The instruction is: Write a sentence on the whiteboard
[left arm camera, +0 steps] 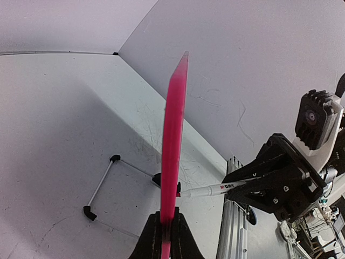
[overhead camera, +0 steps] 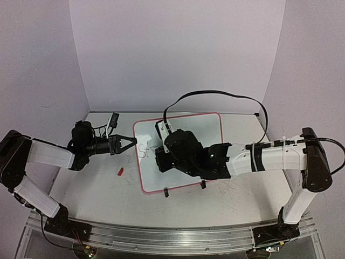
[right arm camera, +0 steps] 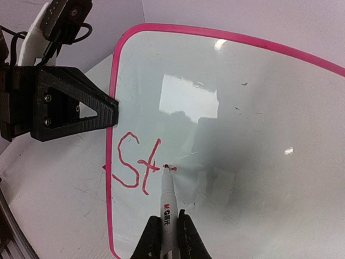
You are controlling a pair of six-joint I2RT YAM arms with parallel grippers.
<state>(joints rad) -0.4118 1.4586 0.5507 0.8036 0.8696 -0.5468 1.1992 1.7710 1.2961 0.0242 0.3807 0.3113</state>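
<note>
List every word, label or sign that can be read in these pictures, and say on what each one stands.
"St": red handwriting on the whiteboard, near its left edge.
"M": red mark on the marker barrel; the print after it is too small to read.
Nothing else is readable.

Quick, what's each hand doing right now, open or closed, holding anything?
Left hand: closed, clamping the whiteboard by its rim.
Right hand: closed on the marker.
</note>
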